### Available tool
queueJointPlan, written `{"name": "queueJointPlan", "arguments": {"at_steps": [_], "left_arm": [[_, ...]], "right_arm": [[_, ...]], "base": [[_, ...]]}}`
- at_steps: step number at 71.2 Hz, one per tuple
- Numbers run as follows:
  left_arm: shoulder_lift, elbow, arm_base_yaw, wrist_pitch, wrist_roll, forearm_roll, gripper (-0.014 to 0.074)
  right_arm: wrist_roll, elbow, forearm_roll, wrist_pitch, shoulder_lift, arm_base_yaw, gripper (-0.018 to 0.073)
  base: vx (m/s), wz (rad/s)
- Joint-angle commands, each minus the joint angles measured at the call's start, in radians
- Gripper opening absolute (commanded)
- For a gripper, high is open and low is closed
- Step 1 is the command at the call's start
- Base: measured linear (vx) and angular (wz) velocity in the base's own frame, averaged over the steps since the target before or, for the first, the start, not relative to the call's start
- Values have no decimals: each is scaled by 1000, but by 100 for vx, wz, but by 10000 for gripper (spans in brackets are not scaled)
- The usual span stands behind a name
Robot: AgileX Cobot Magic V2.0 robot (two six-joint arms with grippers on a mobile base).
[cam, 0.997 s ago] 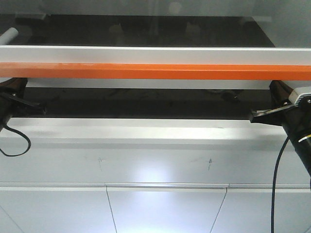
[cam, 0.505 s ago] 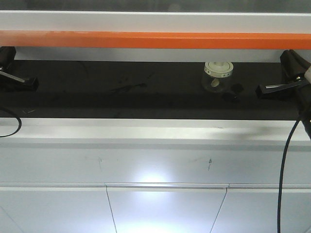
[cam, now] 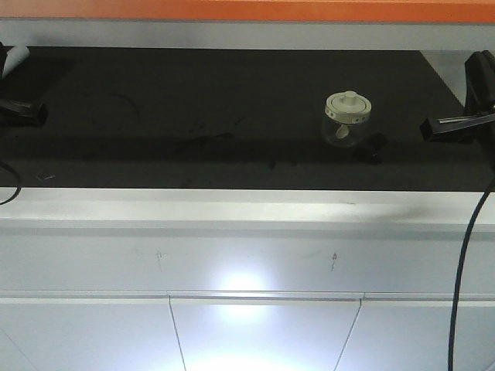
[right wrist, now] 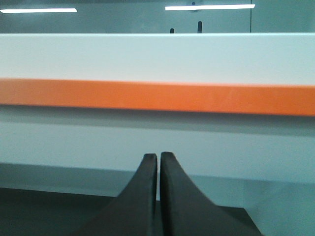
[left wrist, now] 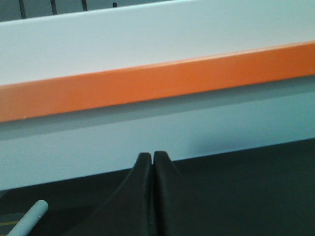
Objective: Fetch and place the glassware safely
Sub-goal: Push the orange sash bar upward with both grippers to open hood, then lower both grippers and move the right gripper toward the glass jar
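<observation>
Front view: I see the black work surface (cam: 193, 100) under an orange bar (cam: 247, 9), with a pale cabinet front (cam: 247, 263) below. The glass jar (cam: 347, 118) stands upright on the black surface right of centre, its cream lid (cam: 348, 105) seated and the knob on top. A small dark object (cam: 371, 147), which I cannot identify, lies just beside the jar's base on its right. Only this view shows the jar. Both wrist views look past their fingers at the orange bar and the pale panel around it. The left wrist view shows a white tube (left wrist: 29, 223) lying on the dark surface at its lower left corner. Left gripper (left wrist: 152, 155): I read the two dark fingers as pressed together along their length, holding nothing and touching nothing. Right gripper (right wrist: 158, 156): its fingers are drawn together with only a hairline slit between them, likewise holding nothing. In the front view the grippers sit at the far left and far right edges, both apart from the jar, which is nearer the right one. A dark cable (cam: 462, 255) hangs below the right arm. The marks around the lid rim are too small for me to read, and I see no other writing.
</observation>
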Motion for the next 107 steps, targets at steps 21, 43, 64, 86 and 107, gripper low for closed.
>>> {"name": "queueJointPlan", "arguments": {"at_steps": [21,43,64,86,107], "left_arm": [[-78,-31,0,1,-9,-10,-1],[-175,-27,0,146,-29,-10,-1],[-324,67,0,203,-225,134,-1],[-559,281,0,242,-499,440,-1],[-772,439,0,351,-560,460,-1]], "right_arm": [[22,-29,-29,-42,-43,-5,-3],[74,-23,-83,85,-111,-5,-3],[166,-23,-159,273,-246,-5,-3],[407,-23,-390,425,-328,-5,-3],[485,-22,-498,597,-421,-5,-3]], "base": [[0,0],[0,0],[0,0],[0,0],[0,0]]}}
